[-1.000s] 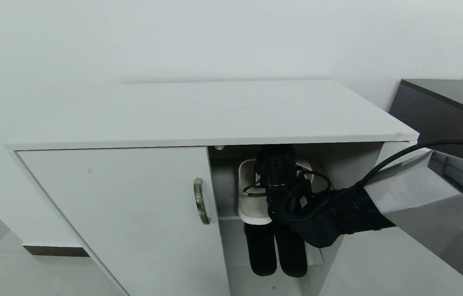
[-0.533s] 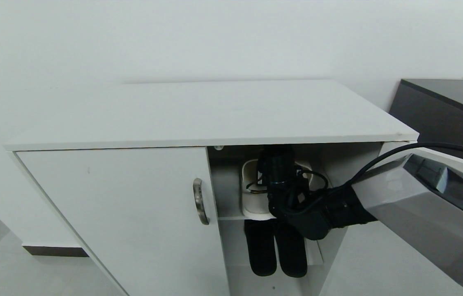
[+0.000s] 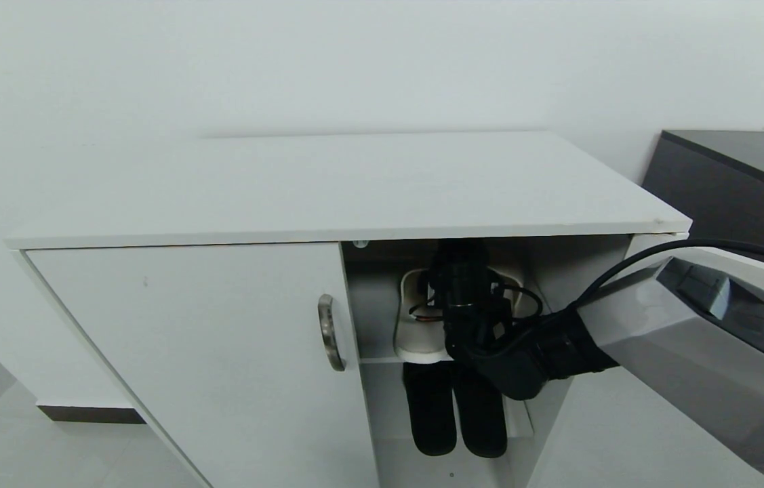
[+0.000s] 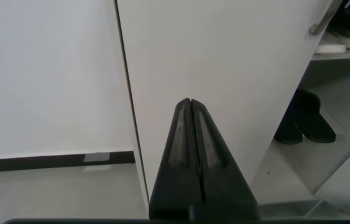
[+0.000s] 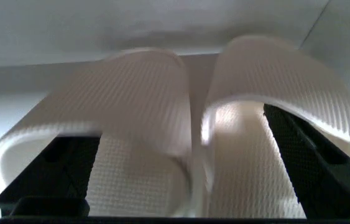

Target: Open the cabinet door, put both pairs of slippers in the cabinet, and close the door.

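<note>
**Head view.** The cabinet (image 3: 354, 183) has its left door (image 3: 205, 352) shut, with the handle (image 3: 331, 332) at the door's inner edge. The right door (image 3: 612, 434) stands open. My right arm reaches in over the upper shelf, just above the white slippers (image 3: 415, 339), which lie side by side there. The black slippers (image 3: 453, 420) lie side by side on the shelf below, and their near ends project past its front edge.

**Left wrist view.** My left claw (image 4: 190, 102) is fully closed, its fingers pressed flat together with nothing between them. It hangs low in front of the shut left door, apart from it.

**Right wrist view.** My right claw (image 5: 175, 127) is spread wide. One finger lies toward the outer side of each white slipper, and the straps arch over the fingers. I cannot tell whether the pads touch the slippers (the fingers' inner faces are hidden).

**Change.** Compared with one second ago, my right forearm has barely moved. The white slippers sit slightly deeper on the upper shelf. The black slippers and the left door are as before.
</note>
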